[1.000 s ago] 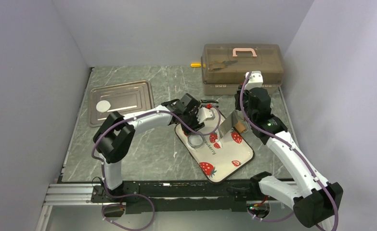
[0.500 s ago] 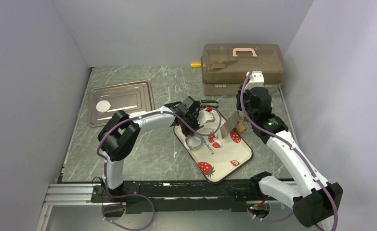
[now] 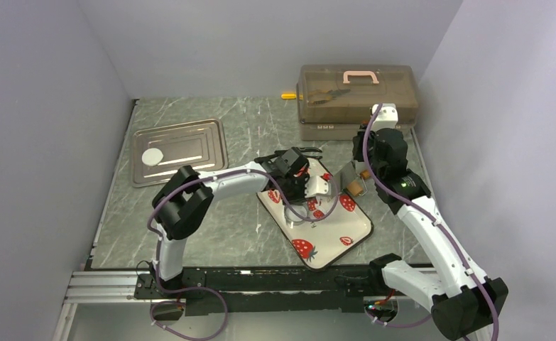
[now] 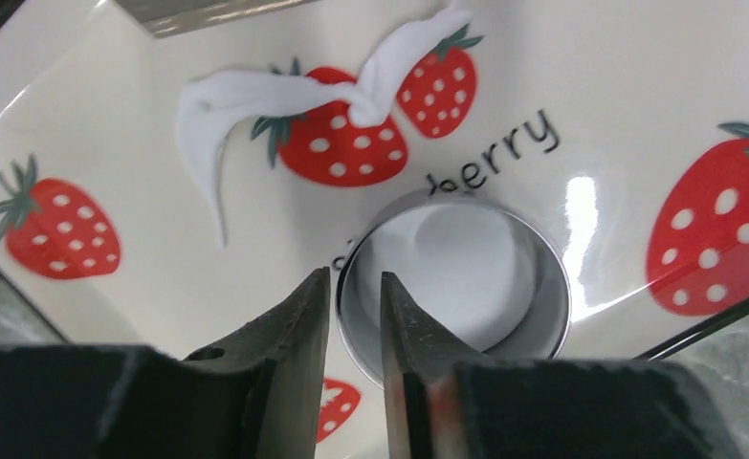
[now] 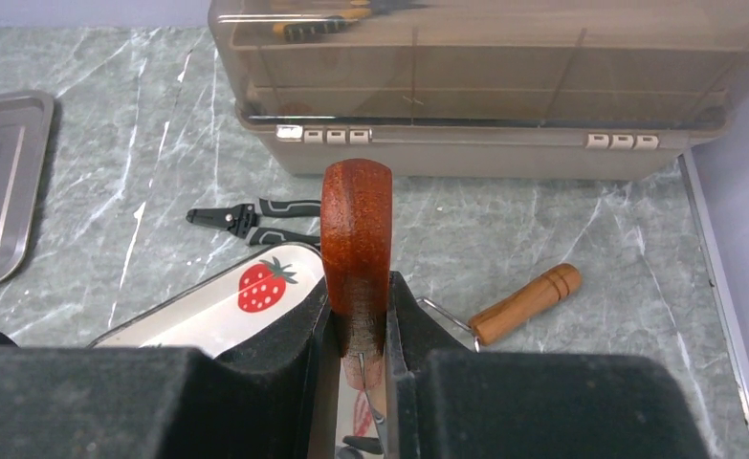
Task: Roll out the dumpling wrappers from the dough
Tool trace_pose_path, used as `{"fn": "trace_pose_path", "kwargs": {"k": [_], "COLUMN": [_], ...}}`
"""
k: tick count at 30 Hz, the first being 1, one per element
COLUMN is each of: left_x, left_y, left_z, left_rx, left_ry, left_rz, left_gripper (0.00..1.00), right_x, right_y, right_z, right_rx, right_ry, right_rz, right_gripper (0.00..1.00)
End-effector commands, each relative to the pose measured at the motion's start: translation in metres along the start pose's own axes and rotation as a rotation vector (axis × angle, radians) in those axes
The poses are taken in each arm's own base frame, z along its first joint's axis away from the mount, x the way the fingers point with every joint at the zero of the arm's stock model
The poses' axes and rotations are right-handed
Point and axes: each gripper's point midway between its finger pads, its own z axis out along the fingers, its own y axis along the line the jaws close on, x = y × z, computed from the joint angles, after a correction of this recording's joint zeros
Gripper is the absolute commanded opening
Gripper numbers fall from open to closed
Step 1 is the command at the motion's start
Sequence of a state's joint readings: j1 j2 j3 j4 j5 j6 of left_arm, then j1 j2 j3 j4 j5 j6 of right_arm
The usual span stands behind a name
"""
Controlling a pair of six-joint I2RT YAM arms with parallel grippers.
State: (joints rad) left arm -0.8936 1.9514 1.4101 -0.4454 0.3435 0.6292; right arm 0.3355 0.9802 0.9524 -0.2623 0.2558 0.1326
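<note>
At ten o'clock on the table sits the metal tray point(image 3: 189, 142), with one finished wrapper point(image 3: 152, 155) on its left end. I take it that is where done pieces go, away from the cutting.

My left claw point(image 4: 351, 287) is down over the strawberry plate point(image 4: 619, 57) in the middle of the table, meeting the ring cutter point(image 4: 554, 296) at its twelve o'clock side. The jaws stand narrow, one finger outside the ring's far wall and one inside, so the wall runs through the gap. I see no pad pressed against it, so I judge the ring not yet pinched. Straddling the wall looks like the way to lift the ring without touching what it has cut. Inside it the dough round point(image 4: 456, 263) lies flat on the plate. The dough trimming point(image 4: 255, 96) lies twisted at about two o'clock from the ring, apart from it.

My right claw point(image 5: 358, 311) hangs near the plate's two o'clock edge, clamped on the wooden grip of the scraper point(image 5: 356, 220). It holds the scraper upright, I judge to keep the blade ready yet out of the left arm's way. The storage box point(image 5: 485, 86) stands beyond at twelve o'clock.
</note>
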Motion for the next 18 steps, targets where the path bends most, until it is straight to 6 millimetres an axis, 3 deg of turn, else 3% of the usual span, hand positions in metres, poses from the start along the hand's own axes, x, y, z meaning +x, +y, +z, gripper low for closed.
{"fn": "trace_pose_path", "kwargs": {"k": [1, 5, 8, 14, 18], "left_x": [-0.024, -0.029, -0.018, 0.005, 0.013], "left_y": [0.004, 0.031, 0.041, -0.006, -0.021], "left_z": [0.004, -0.017, -0.039, -0.033, -0.03], "left_rx": [0.014, -0.103, -0.171, -0.037, 0.011], "left_ry": [-0.059, -0.029, 0.01, 0.062, 0.081], "left_rz": [0.057, -0.17, -0.42, -0.599, -0.624], "left_gripper": [0.37, 0.46, 0.46, 0.51, 0.55], "right_x": [-0.034, -0.034, -0.033, -0.031, -0.033], "right_y": [-0.002, -0.004, -0.004, -0.002, 0.001], "right_z": [-0.009, -0.011, -0.012, -0.009, -0.007], "right_rx": [-0.009, -0.015, -0.018, -0.029, -0.04], "right_ry": [-0.095, -0.096, -0.092, -0.089, -0.085], "right_rz": [0.062, 0.068, 0.066, 0.077, 0.07], "right_gripper": [0.0, 0.0, 0.0, 0.0, 0.0]}}
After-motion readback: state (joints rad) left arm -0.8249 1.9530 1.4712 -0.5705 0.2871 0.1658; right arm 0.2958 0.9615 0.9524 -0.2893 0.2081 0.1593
